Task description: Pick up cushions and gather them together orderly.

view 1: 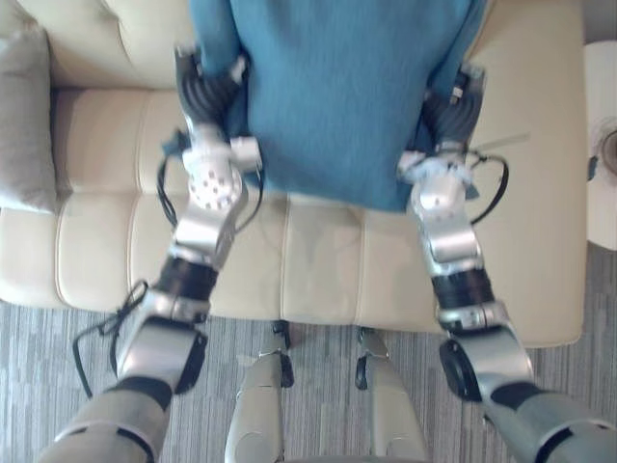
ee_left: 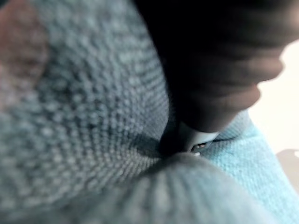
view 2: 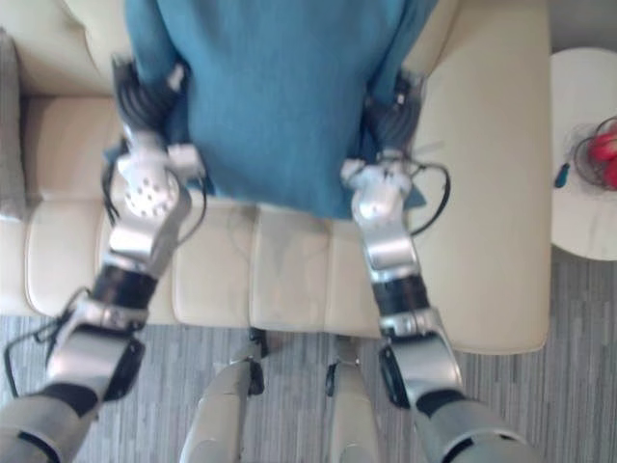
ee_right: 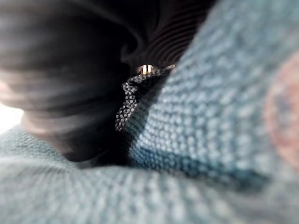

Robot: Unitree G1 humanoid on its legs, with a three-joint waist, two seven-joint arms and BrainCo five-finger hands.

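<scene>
The blue cushion (view 1: pixel 337 96) blocks the middle of the sofa (view 1: pixel 318 260); the seat in front lies bare. A grey cushion (view 1: pixel 24 125) takes the left end, and a white side table (view 2: pixel 578 145) seemingly hugs the right.

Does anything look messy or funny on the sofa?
Nothing is spilled or broken. The blue cushion sits between the left hand and right hand over the cream sofa, its lower edge slightly slanted, apart from the grey cushion at the sofa's left end.
</scene>
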